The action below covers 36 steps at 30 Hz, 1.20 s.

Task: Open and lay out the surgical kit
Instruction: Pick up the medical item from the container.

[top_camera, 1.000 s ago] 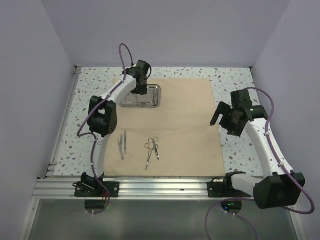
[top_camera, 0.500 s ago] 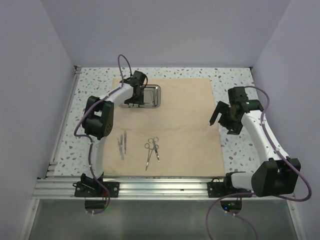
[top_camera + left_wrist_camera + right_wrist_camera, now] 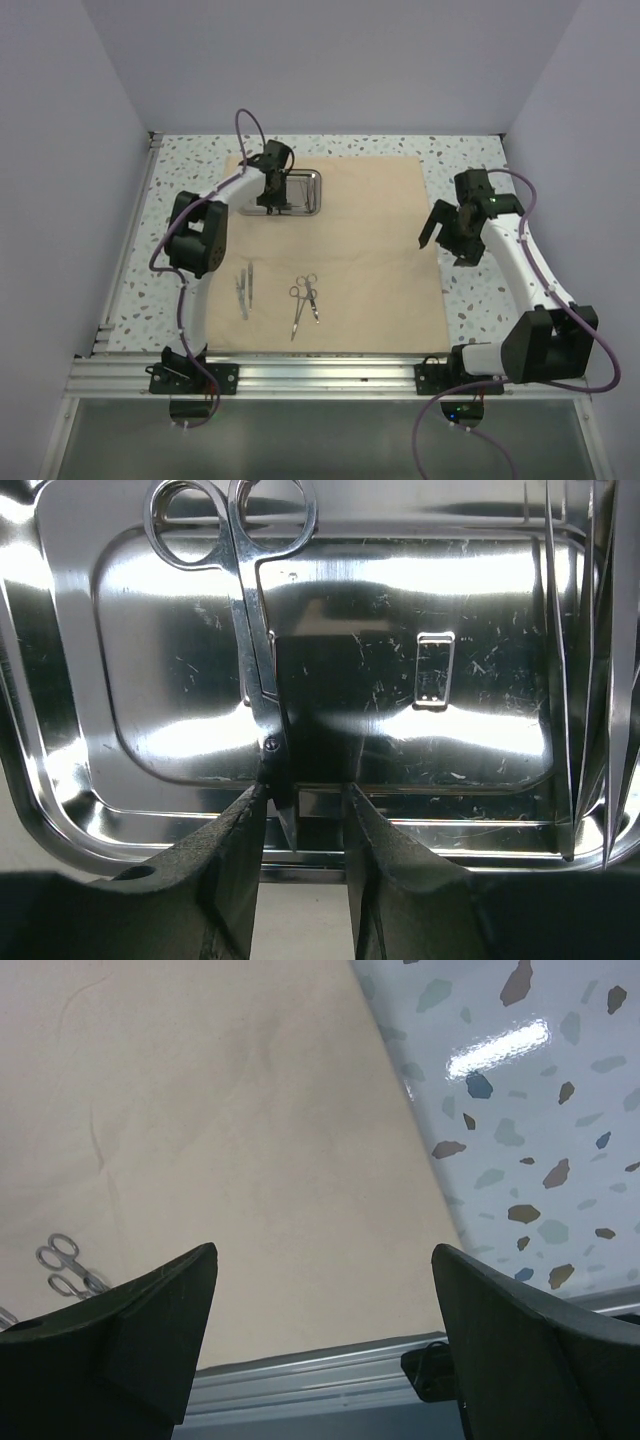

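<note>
The beige cloth wrap [image 3: 370, 230] lies spread flat on the table. The shiny steel tray [image 3: 308, 196] stands at its far left. My left gripper [image 3: 272, 200] is down in the tray; in the left wrist view [image 3: 305, 820] its jaws are narrowly apart around the tip of a pair of scissors [image 3: 250, 630] lying in the tray [image 3: 60, 810]. Thin instruments [image 3: 590, 680] lie at the tray's right side. Tweezers [image 3: 245, 288] and scissors with forceps [image 3: 305, 298] lie on the near cloth. My right gripper [image 3: 445, 248] hangs wide open and empty [image 3: 325, 1250] over the cloth's right edge.
The speckled table top [image 3: 470, 300] shows round the cloth [image 3: 230, 1140]. A metal rail [image 3: 320, 375] runs along the near edge and shows in the right wrist view [image 3: 330, 1380]. Finger rings of the laid-out scissors [image 3: 60, 1265] show at the left there. Walls close in the sides and back.
My left gripper has come down from above the tray's left end into the tray. My right arm has shifted slightly toward the back, gripper still open.
</note>
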Tool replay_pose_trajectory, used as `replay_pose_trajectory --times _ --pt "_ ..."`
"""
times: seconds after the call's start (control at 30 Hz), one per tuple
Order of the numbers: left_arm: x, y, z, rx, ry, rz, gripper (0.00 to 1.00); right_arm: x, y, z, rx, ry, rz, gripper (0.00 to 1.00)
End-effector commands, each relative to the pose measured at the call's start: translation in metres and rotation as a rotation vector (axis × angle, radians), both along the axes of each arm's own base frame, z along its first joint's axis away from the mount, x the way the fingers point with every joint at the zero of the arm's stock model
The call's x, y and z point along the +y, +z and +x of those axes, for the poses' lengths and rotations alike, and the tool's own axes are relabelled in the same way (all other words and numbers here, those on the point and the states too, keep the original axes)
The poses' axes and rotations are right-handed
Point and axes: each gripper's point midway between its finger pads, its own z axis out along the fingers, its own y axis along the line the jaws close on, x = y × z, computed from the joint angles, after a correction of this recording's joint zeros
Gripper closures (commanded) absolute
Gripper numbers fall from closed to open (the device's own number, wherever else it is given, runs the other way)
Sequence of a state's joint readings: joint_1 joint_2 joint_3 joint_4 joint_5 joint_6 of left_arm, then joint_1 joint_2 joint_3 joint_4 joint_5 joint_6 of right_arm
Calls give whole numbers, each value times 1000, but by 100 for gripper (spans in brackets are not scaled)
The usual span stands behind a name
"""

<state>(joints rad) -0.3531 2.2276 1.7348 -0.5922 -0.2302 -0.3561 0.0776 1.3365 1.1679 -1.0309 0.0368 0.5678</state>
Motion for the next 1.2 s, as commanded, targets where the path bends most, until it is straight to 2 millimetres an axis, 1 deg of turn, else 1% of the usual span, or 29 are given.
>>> replay_pose_trajectory --times 0.0,0.03,0.1,0.17,0.27,0.33,0.43,0.47,0.5,0.6,0.8,0.87,0.97,1.03,1.1,1.13,1.17 --pt "19 -45 -14 116 16 12 62 -4 12 13 -37 -11 -17 7" --pt "24 -48 -14 123 28 8 63 -4 11 13 -33 -10 -17 7" --pt "29 -52 -14 129 37 -2 68 -5 11 15 -29 -10 -20 7" --pt "37 -57 -17 143 56 -3 71 -5 11 17 -26 -9 -20 8" --pt "45 -62 -21 157 71 -4 71 -4 10 19 -18 -11 -18 8" --pt "46 -67 -24 170 69 -9 72 -4 9 21 -15 -12 -15 8" --pt "47 -74 -30 189 66 -7 79 -5 9 23 -10 -14 -16 8" --pt "47 -75 -31 192 64 -4 83 -5 9 23 -10 -16 -16 8" --pt "46 -74 -30 190 62 -7 85 -5 9 24 -10 -16 -16 8" --pt "45 -75 -29 192 49 -6 99 -3 6 26 -2 -19 -10 8" --pt "43 -72 -24 190 47 -10 100 -1 3 29 -2 -28 7 8" --pt "42 -63 -18 172 49 -14 100 0 3 29 -1 -30 11 8" --pt "38 -33 -1 101 54 -33 100 0 3 28 -6 -29 11 8" --pt "35 -6 13 54 54 -43 100 0 4 26 -10 -27 11 8" --pt "33 14 22 20 56 -53 100 -1 3 24 -9 -24 10 8" --pt "32 29 27 -5 62 -59 100 -1 4 23 -13 -21 9 8" --pt "31 36 28 -16 63 -60 100 -1 5 22 -17 -17 8 8"
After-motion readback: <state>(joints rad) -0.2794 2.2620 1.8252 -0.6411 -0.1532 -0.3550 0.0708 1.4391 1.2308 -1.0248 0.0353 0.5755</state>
